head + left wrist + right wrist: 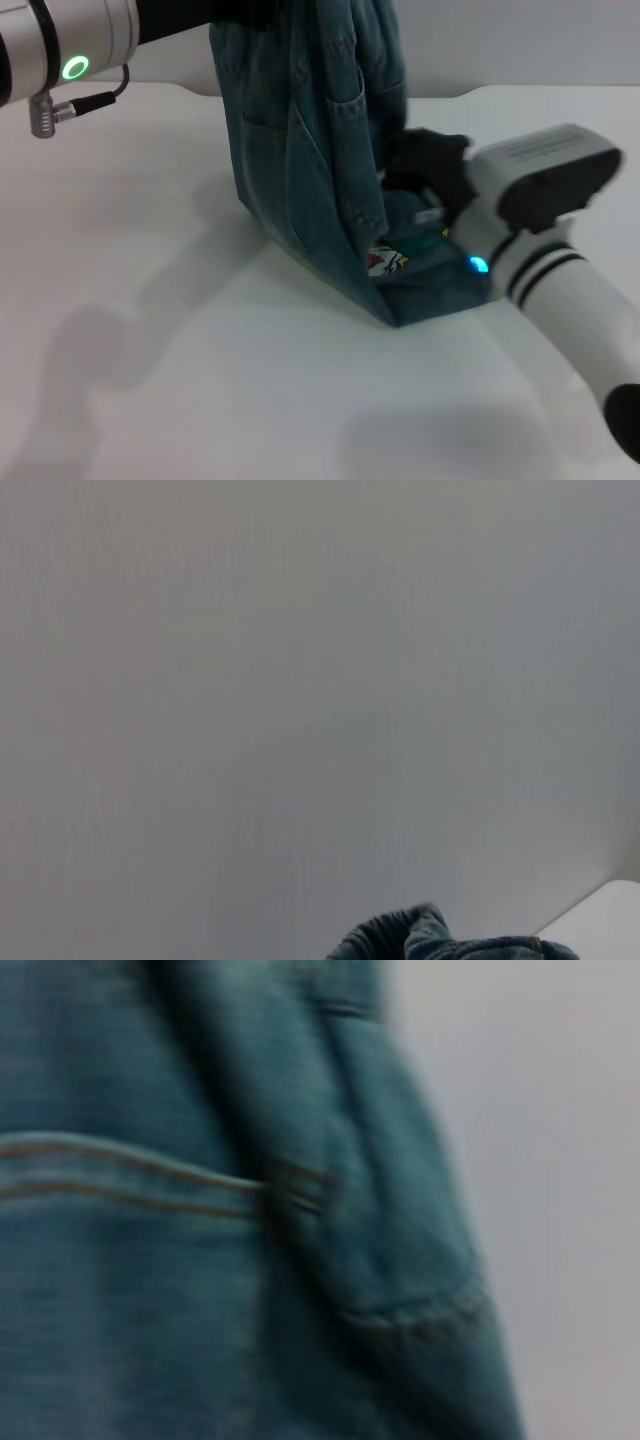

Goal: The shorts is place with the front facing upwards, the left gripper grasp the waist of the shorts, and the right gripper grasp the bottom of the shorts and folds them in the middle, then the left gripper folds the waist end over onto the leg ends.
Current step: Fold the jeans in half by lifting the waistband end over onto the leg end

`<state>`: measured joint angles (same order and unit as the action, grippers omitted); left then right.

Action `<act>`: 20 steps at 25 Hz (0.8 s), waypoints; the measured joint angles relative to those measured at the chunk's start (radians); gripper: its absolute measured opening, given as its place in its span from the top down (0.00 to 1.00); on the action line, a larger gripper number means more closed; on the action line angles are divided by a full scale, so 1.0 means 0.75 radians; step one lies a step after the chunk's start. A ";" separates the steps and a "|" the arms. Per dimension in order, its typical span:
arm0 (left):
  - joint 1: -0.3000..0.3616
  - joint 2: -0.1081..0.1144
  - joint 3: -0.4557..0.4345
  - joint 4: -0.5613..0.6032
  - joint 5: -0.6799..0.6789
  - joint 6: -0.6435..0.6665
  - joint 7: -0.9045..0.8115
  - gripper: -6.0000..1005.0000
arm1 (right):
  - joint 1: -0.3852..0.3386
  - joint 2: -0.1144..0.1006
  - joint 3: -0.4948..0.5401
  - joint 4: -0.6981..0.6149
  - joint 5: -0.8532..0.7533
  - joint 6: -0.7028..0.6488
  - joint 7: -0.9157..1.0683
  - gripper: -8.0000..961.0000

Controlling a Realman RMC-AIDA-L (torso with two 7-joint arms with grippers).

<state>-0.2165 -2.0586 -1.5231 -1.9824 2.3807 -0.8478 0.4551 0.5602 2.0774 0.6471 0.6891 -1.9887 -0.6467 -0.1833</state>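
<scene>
Blue denim shorts (300,150) hang from upper frame, lower end on white table (150,380) | left gripper unseen; right gripper (425,165) jaws closed | Risk: cloth slipping, uneven fold.

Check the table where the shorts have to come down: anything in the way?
Nothing visible. The denim shorts hang from above, lower edge on the white table. The right gripper is at the cloth low on the right; the left arm reaches in at top left. The table around the shorts shows no other object.
</scene>
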 joint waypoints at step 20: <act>-0.016 -0.002 0.028 0.025 0.000 0.019 0.005 0.89 | 0.068 0.018 -0.037 -0.021 -0.016 0.094 0.114 0.99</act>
<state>-0.2285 -2.0602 -1.5020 -1.9634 2.3807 -0.8340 0.4587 0.6111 2.0909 0.6197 0.6732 -2.0006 -0.5762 -0.0980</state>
